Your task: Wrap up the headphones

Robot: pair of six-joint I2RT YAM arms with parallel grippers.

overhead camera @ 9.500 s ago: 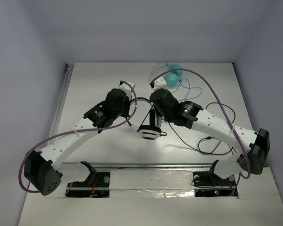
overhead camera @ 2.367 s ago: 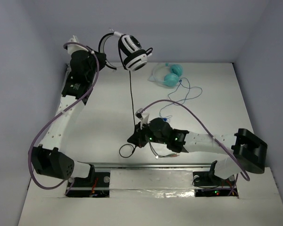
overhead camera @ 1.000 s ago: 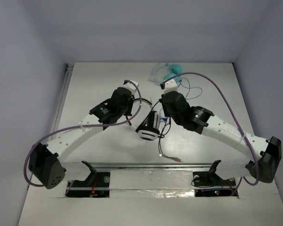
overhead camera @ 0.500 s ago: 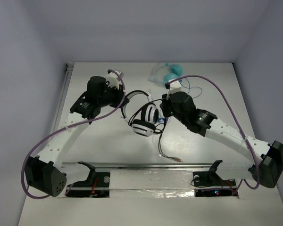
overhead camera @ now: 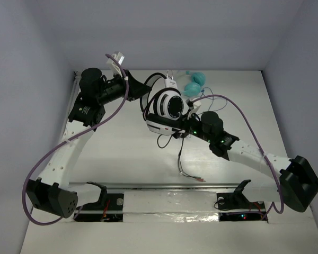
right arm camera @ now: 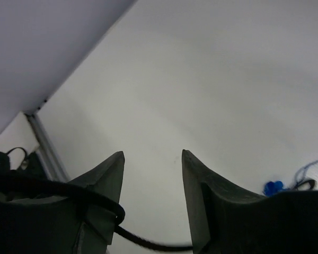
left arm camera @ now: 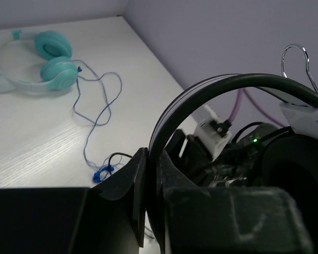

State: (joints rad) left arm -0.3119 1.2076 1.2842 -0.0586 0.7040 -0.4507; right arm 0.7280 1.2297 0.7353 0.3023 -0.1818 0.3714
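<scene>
The headphones, white and black with a striped round earcup, hang in the air above the table's middle. My left gripper is shut on their black headband, which runs out from between the fingers in the left wrist view. The thin black cable drops from the earcups to the table and ends near the front rail. My right gripper sits just below the earcups. It is open, with a strand of the cable draped over its left finger and running across the gap between the fingers.
Smaller teal headphones lie at the back of the table with a thin blue cord trailing toward the middle. In the top view they are partly behind the raised pair. A metal rail runs along the front edge.
The left arm has lifted the headphones up and toward the back. The right gripper has opened, let go of the cable and dropped lower beneath the earcups.
</scene>
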